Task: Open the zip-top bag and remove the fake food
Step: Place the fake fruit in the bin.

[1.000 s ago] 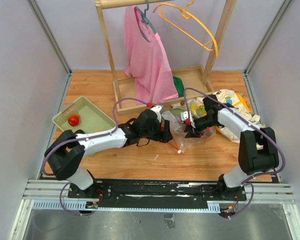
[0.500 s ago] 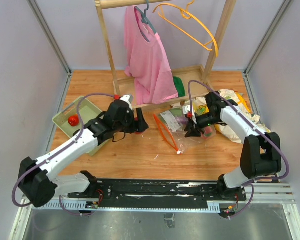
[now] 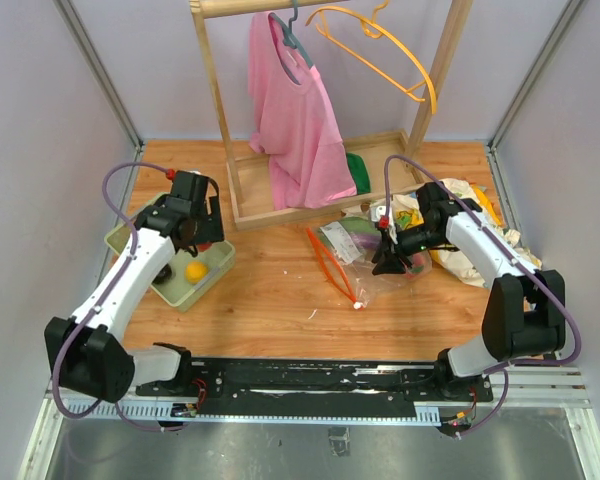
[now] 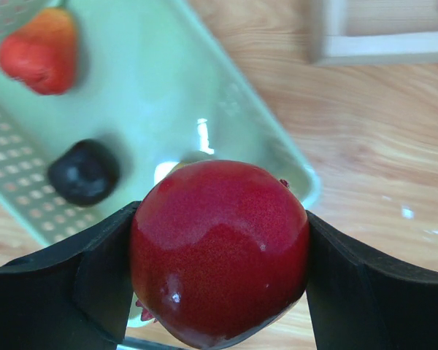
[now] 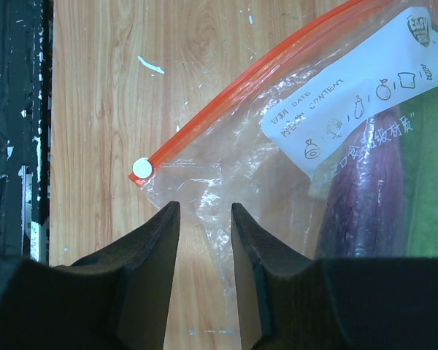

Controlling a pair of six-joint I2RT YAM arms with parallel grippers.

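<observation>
Swings the left hand [image 4: 220, 216] away from the zip-top bag [image 5: 226, 168], its post a second ago, and holds it now over the pale green tray [image 4: 168, 87], jaws spread wide and clamped around a glossy red fruit [image 4: 219, 251]. Shows three pieces already in the tray: red-orange [image 4: 40, 47], dark purple [image 4: 82, 171], and yellow [image 3: 195, 271] in the overhead view. Keeps the right hand [image 5: 205, 219] much as before, poised over the bag's corner, jaws narrow, clear film showing in the gap and not visibly pinched.

Finds the bag lying flat on the tabletop [image 3: 270, 300], right of centre, orange-red zipper strip [image 5: 263, 73] ending in a white slider [image 5: 141, 168]. Still contains a long purple piece [image 5: 365, 189] under the white label [image 5: 350, 80], with something green [image 5: 431, 168] just beside.

Likely handling: thin, limp, slippery film, prone to sliding and crumpling rather than resisting. Best pinched at the corner or along the stiffer zipper strip. Probably light, hard, smooth food, apt to squirt from a shallow pinch. Better taken across the middle, the purple piece especially.
</observation>
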